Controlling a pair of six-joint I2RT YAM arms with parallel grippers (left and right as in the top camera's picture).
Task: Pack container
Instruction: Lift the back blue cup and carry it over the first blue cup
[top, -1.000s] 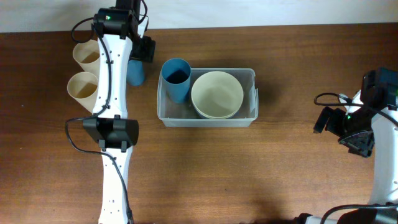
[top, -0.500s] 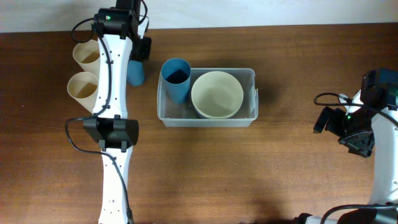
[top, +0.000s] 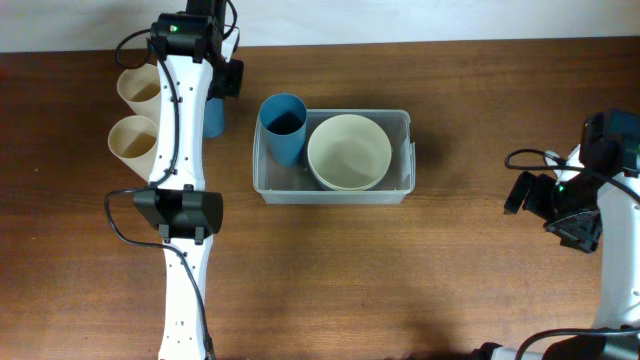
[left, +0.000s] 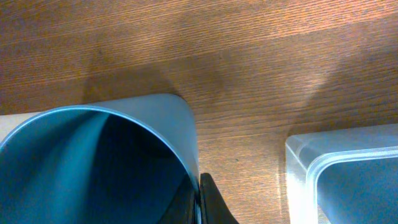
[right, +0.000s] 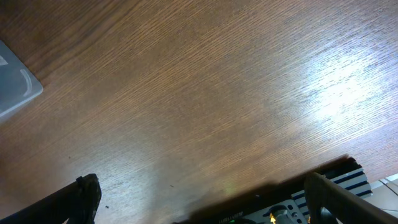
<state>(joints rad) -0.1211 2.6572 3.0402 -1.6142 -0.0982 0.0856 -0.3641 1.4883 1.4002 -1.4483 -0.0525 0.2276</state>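
The container (top: 405, 125), a clear plastic bin, lies at the table's middle with a blue cup (top: 283, 127) and a cream bowl (top: 348, 152) inside. A second blue cup (top: 214, 117) stands left of the bin, partly under my left arm. My left gripper (top: 222, 92) is shut on that cup's wall. In the left wrist view the blue cup (left: 93, 162) fills the lower left, and my gripper (left: 198, 190) pinches its rim, one finger inside and one outside. The bin's corner (left: 298, 152) shows at the right. My right gripper (top: 548, 212) hangs open over bare wood at the far right, nothing between its fingers (right: 84, 196).
Two beige cups (top: 140, 88) (top: 133, 140) stand at the far left, behind my left arm. The right wrist view shows a corner of the bin (right: 15, 87) at the upper left and dark robot hardware (right: 323, 168) at the lower right.
My left gripper has closed on the wall of the blue cup beside the bin, and the cup has shifted slightly left under the arm. The right arm has not moved.
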